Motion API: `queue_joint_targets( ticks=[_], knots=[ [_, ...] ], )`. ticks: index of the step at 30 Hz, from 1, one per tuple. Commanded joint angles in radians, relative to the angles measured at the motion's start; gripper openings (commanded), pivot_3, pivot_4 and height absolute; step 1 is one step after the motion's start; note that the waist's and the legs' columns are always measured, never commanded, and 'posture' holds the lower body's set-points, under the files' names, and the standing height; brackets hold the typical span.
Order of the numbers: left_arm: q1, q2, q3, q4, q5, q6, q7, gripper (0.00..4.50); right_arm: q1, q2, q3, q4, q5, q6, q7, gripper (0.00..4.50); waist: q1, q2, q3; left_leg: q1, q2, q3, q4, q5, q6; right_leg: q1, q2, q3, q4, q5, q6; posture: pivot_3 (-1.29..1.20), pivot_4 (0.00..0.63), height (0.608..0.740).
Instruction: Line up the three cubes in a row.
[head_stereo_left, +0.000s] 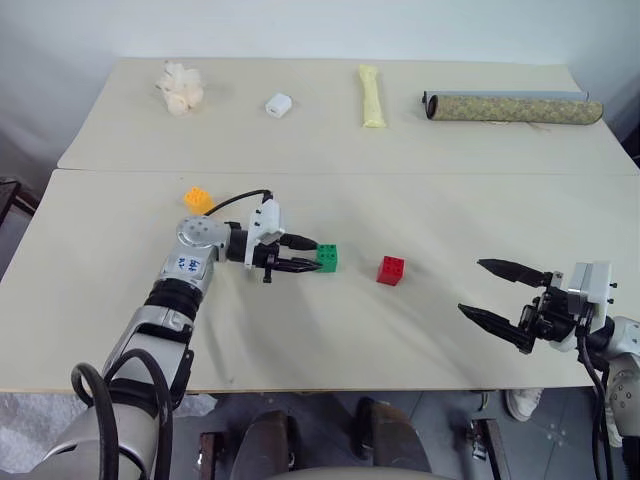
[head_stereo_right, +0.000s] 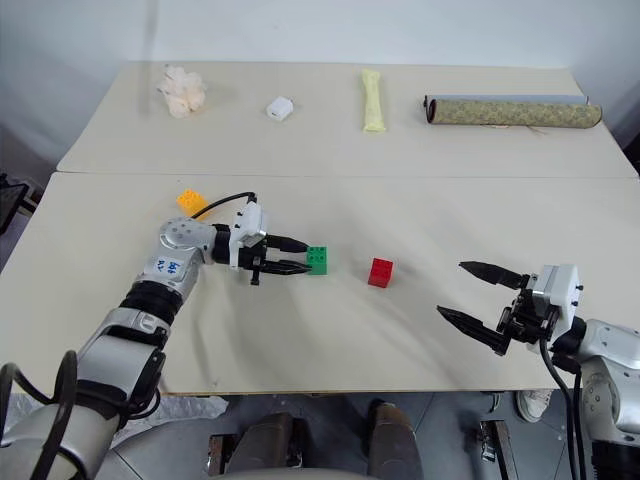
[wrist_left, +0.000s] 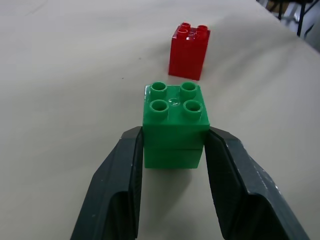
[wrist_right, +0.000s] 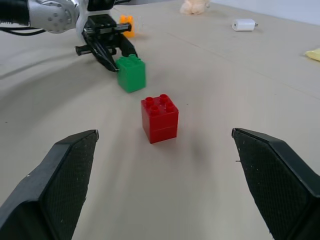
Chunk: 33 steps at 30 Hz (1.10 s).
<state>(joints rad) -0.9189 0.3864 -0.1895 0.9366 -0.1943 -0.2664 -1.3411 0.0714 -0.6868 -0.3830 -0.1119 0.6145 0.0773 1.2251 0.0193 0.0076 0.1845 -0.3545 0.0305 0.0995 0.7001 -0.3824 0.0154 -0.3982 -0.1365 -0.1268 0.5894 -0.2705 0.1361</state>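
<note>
My left gripper (head_stereo_left: 310, 256) is shut on the green cube (head_stereo_left: 327, 258). Its two fingers (wrist_left: 120, 180) clamp the cube's upper sides near the middle of the front table. The green cube (wrist_left: 176, 120) sits upright, studs up, at or just above the tabletop. The red cube (head_stereo_left: 391, 270) stands on the table a short gap to its right, apart from it. Behind my left wrist, the orange-yellow cube (head_stereo_left: 199, 200) lies to the left. My right gripper (head_stereo_left: 471, 286) hovers open at the right, pointing toward the red cube (wrist_right: 159, 118), with nothing between its fingers.
On the far table lie a pale tissue wad (head_stereo_left: 180, 88), a small white block (head_stereo_left: 278, 105), a long yellow packet (head_stereo_left: 371, 96) and a rolled patterned mat (head_stereo_left: 515, 108). A seam (head_stereo_left: 400, 172) separates the two tables. The front table edge (head_stereo_left: 350, 388) runs close to me.
</note>
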Motion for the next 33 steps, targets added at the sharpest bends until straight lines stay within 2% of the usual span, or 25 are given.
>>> queue_joint_targets(
  ticks=[1, 4, 14, 16, 20, 23, 24, 27, 30, 33],
  knots=[
    [-0.032, -0.014, 0.026, 0.073, 0.023, -0.069, -0.029, 1.44, 0.03, 0.003, -0.038, -0.055, 0.026, -0.005, -0.022, 4.5, 0.002, 0.0, 0.0, 0.0, 0.0, 0.0, 0.0, 0.0, 0.0, 0.0, 0.0, 0.0, 0.0, 0.0, 0.0, 0.0, 0.15, 0.74],
    [-0.036, -0.026, 0.03, 0.099, 0.026, -0.084, -0.103, 1.44, 0.058, 0.01, -0.038, -0.074, 0.029, -0.006, -0.036, 4.5, 0.004, 0.0, 0.0, 0.0, 0.0, 0.0, 0.0, 0.0, 0.0, 0.0, 0.0, 0.0, 0.0, 0.0, 0.0, 0.0, 0.15, 0.74],
    [-0.031, -0.043, 0.057, 0.118, 0.058, -0.098, -0.104, 1.44, 0.018, 0.012, 0.012, -0.044, 0.022, -0.004, -0.026, 4.5, 0.005, 0.0, 0.0, 0.0, 0.0, -0.001, 0.001, 0.0, 0.0, 0.0, 0.0, 0.0, 0.001, 0.0, 0.0, 0.0, 0.15, 0.74],
    [-0.022, -0.04, 0.068, 0.109, 0.051, -0.083, -0.105, 2.18, 0.0, 0.011, 0.034, -0.024, 0.018, -0.004, -0.007, 4.5, 0.005, 0.0, 0.0, 0.0, 0.0, -0.001, 0.001, 0.0, 0.0, 0.0, 0.0, 0.0, 0.001, 0.0, 0.0, 0.0, 0.15, 0.74],
    [0.003, -0.015, 0.098, 0.047, 0.022, -0.057, -0.111, 3.36, -0.046, 0.012, 0.074, 0.013, 0.014, -0.022, 0.037, 4.5, 0.004, 0.0, 0.0, 0.0, 0.0, -0.001, 0.001, 0.0, 0.0, 0.0, 0.0, 0.0, 0.001, 0.0, 0.0, 0.0, 0.15, 0.74],
    [0.074, 0.037, 0.155, -0.107, -0.035, 0.0, -0.092, 4.35, -0.118, 0.02, 0.13, 0.015, 0.016, -0.019, 0.065, 4.5, -0.005, 0.0, 0.0, 0.0, 0.0, -0.001, 0.001, 0.0, 0.0, 0.0, 0.0, 0.0, 0.001, 0.0, 0.0, 0.0, 0.15, 0.74],
    [0.098, 0.048, 0.169, -0.153, -0.045, 0.015, -0.08, 4.48, -0.131, 0.023, 0.141, 0.013, 0.018, -0.016, 0.069, 4.5, -0.009, 0.0, 0.0, 0.0, 0.001, -0.001, 0.001, 0.0, 0.0, 0.0, 0.0, 0.0, 0.001, 0.0, 0.0, 0.0, 0.15, 0.74],
    [0.261, 0.111, 0.235, -0.423, -0.114, 0.119, -0.025, 4.48, -0.176, 0.029, 0.184, 0.007, 0.022, 0.005, 0.086, 4.5, -0.017, 0.0, 0.0, 0.0, 0.001, -0.003, 0.001, 0.0, 0.0, 0.0, 0.0, -0.001, 0.002, 0.0, 0.0, 0.0, 0.15, 0.74],
    [0.575, 0.202, 0.371, -0.81, -0.206, 0.304, 0.106, 4.48, -0.241, 0.05, 0.236, 0.013, 0.012, 0.011, 0.092, 4.5, -0.042, 0.0, 0.0, 0.001, 0.002, -0.006, 0.001, 0.0, 0.0, -0.001, 0.0, 0.001, 0.002, 0.0, -0.001, 0.0, 0.15, 0.74],
    [0.801, 0.206, 0.511, -1.017, -0.237, 0.376, 0.274, 4.48, -0.272, 0.077, 0.255, 0.013, 0.001, -0.011, 0.081, 4.5, -0.046, 0.0, 0.0, 0.001, 0.003, -0.008, -0.001, 0.0, 0.0, -0.003, -0.001, 0.002, 0.002, -0.001, -0.001, 0.0, 0.15, 0.74]
  ],
)
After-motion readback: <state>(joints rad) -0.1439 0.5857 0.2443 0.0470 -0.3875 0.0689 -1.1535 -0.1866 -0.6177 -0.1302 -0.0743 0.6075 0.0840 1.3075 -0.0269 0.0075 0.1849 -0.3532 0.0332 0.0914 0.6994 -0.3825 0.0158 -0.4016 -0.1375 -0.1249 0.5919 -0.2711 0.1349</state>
